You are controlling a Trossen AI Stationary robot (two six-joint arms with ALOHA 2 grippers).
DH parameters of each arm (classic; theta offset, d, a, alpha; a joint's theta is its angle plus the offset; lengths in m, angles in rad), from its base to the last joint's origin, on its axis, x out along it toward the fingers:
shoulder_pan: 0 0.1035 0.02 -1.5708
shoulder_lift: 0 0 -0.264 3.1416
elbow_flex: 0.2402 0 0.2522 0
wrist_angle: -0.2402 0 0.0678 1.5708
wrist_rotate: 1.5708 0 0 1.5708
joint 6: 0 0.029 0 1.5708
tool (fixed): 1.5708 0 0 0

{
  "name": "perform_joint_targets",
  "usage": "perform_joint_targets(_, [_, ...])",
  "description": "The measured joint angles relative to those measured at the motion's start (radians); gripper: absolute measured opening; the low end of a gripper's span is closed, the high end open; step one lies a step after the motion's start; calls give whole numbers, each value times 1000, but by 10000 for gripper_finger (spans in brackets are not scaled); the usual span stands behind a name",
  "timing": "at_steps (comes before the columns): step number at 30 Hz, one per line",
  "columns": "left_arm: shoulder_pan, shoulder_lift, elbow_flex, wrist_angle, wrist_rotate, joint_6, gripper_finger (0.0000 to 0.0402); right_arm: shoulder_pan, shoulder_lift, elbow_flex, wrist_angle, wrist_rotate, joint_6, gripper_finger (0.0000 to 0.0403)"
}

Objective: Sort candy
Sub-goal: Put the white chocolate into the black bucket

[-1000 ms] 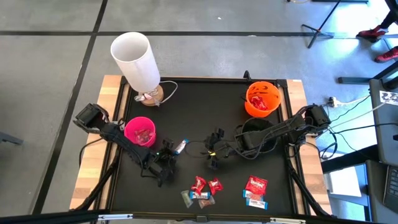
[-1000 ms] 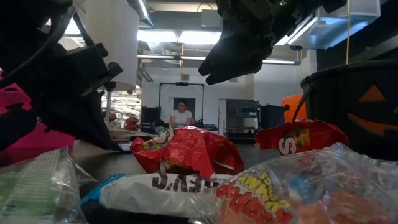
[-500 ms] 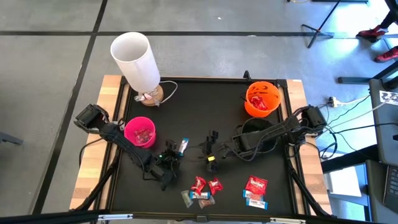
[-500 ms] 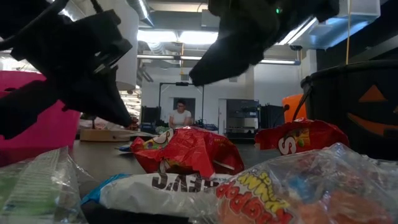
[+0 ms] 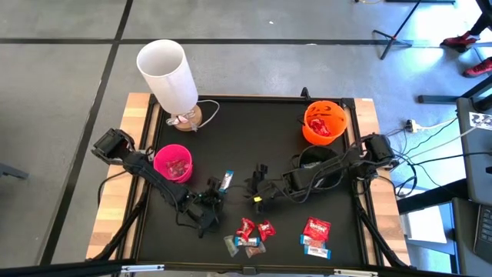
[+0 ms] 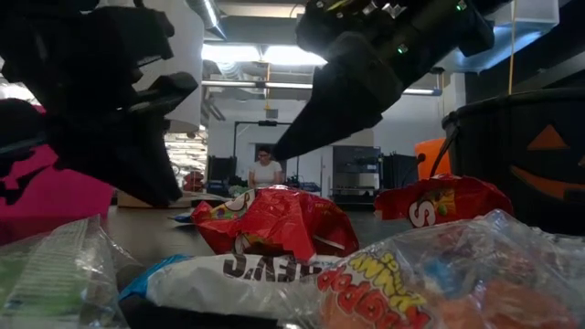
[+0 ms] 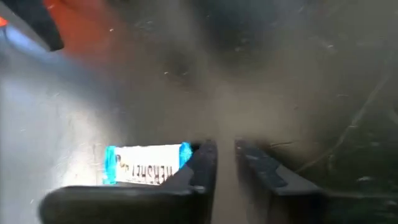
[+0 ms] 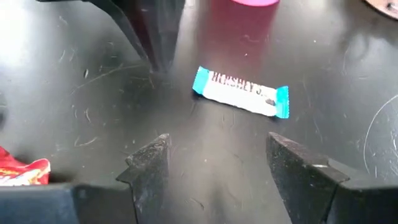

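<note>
A blue-and-white candy [image 5: 225, 181] lies flat on the black mat between my two grippers. In the right wrist view this candy [image 8: 242, 93] sits just ahead of my right gripper [image 8: 221, 168], which is open wide and touches nothing. My left gripper [image 5: 211, 201] stands on the candy's near-left side. Its fingers [image 7: 225, 158] are open by a narrow gap, with the candy [image 7: 146, 163] beside one finger and apart from it. Several more candies, red [image 5: 246, 228] and silvery [image 5: 317, 248], lie near the table's near edge.
A pink bowl [image 5: 173, 163] with candy sits left of centre and an orange bowl [image 5: 323, 123] at the far right. A black bowl [image 5: 319, 163] lies under my right arm. A white lamp [image 5: 169, 73] stands at the far left. A person sits in the room beyond [image 6: 267, 169].
My left gripper has stayed about where it was, right beside the blue-and-white candy, which stays lying on the mat. My right gripper has moved toward the table's left, closer to that candy.
</note>
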Motion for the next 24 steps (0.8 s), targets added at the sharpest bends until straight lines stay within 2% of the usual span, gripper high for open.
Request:
perform_joint_targets(7, [44,10,-2,1,-22,-2,129,0,0,0,6,0,-13,257])
perform_joint_targets(12, [61,60,-1,26,-7,24,169,0,0,0,4,0,-13,257])
perform_joint_targets(15, [59,87,1,40,-52,20,179,0,0,0,1,0,-13,257])
perform_joint_targets(18, [54,106,1,46,-161,-23,179,0,0,0,1,0,-13,257])
perform_joint_targets(24, [59,136,2,40,-181,-8,168,-1,0,0,0,0,-12,257])
